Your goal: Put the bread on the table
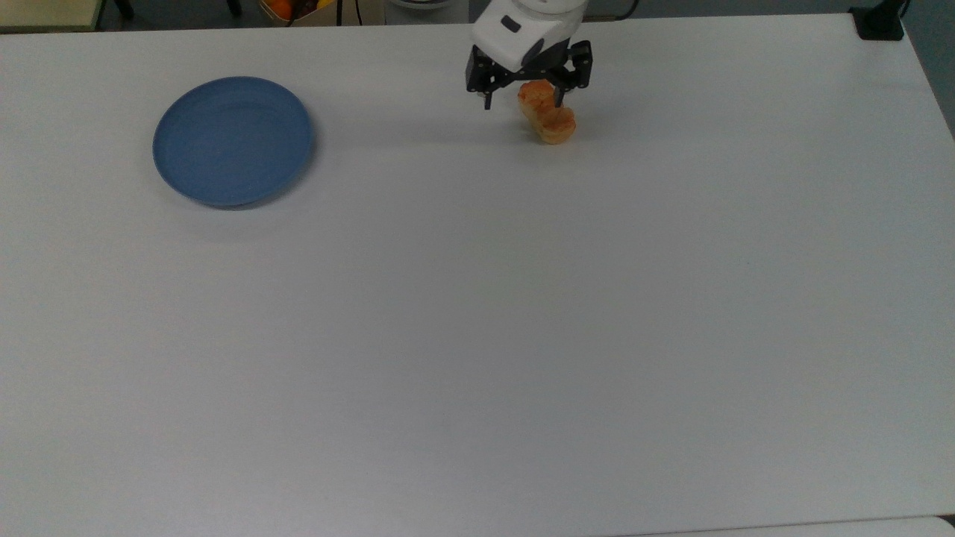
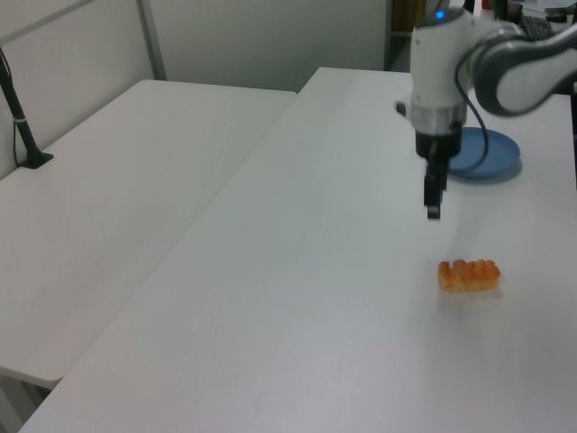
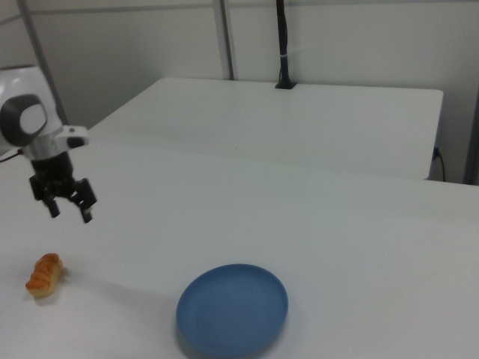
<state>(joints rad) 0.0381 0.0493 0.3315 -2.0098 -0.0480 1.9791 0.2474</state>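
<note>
A small orange bread (image 1: 548,114) lies on the white table (image 1: 477,313), at about one o'clock in the top view. The gripper (image 3: 67,206) hangs above the table with its fingers apart and empty, clear of the bread. A blue plate (image 1: 233,140) sits well apart at ten o'clock.

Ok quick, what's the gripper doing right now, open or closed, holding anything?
Gripper: open, holding nothing, raised above the table; the bread lies on the table apart from it.

even bright light, soft shadows
</note>
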